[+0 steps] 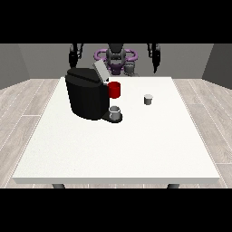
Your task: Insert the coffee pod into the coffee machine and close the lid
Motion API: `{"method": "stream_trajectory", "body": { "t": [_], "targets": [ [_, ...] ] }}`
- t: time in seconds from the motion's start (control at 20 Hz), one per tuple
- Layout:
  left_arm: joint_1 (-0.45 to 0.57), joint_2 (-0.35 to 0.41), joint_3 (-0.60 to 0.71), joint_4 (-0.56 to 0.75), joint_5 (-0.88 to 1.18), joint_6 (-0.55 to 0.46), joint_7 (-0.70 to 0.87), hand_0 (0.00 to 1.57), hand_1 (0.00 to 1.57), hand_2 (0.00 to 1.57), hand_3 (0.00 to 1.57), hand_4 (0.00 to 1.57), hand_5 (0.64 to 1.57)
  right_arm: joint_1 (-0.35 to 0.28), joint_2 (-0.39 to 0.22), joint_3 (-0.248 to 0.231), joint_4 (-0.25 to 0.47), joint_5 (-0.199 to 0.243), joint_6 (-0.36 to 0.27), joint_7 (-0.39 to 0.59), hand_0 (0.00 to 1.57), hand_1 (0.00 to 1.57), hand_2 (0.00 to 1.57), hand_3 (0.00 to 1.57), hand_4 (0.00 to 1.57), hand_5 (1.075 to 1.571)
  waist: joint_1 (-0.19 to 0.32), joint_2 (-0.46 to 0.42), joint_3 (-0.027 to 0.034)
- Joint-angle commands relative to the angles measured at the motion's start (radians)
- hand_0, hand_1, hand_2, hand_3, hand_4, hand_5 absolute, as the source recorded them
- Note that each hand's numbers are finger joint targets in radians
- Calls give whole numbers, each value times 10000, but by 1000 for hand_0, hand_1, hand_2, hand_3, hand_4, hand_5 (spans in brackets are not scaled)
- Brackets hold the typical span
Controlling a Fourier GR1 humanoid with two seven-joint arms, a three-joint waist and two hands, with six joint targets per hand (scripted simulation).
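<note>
White table (113,149), wood plank floor (27,99) around it, grey walls (31,63) behind. Red pod holder and grey cup (115,112) on the coffee machine, near each other.

Both hands (74,55) (155,56) low beside the torso.

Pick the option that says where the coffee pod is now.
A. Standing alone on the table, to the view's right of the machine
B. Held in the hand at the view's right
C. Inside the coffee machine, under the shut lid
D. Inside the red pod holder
A: the pod stands by itself on the table, apart from the machine, whose lid is raised.
</note>
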Motion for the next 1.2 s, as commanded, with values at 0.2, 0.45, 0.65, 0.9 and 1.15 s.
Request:
{"method": "stream_trajectory", "body": {
  "t": [0.2,0.45,0.65,0.9,1.15],
  "targets": [
    [-400,1296,-171,308,-1184,-789,-1178,0,0,0,0,0,1571,-292,164,-226,728,7,109,-779,0,0,0,0,0,1571,-59,215,-189],
    [-589,2468,89,944,-1735,-1394,-2000,0,0,0,0,0,1571,-224,651,65,374,1683,-1838,-925,0,0,0,0,0,1571,-448,349,-198],
    [-1839,3083,231,1376,-2155,-1716,-599,0,0,0,0,0,1571,-1245,259,-274,676,1646,-1663,-576,0,0,0,0,0,1571,-681,928,-189],
    [-3031,3973,1151,3107,-2121,-2226,-876,0,0,0,0,0,1571,-1265,583,390,122,1807,-1476,-500,0,0,0,0,0,1571,-1548,1442,-195],
    [-3760,3698,488,4075,-3313,-1806,-243,0,0,0,0,0,1571,-2047,957,649,9,1934,-1626,479,0,0,0,0,0,1571,-1823,1783,-196]
  ]
}}
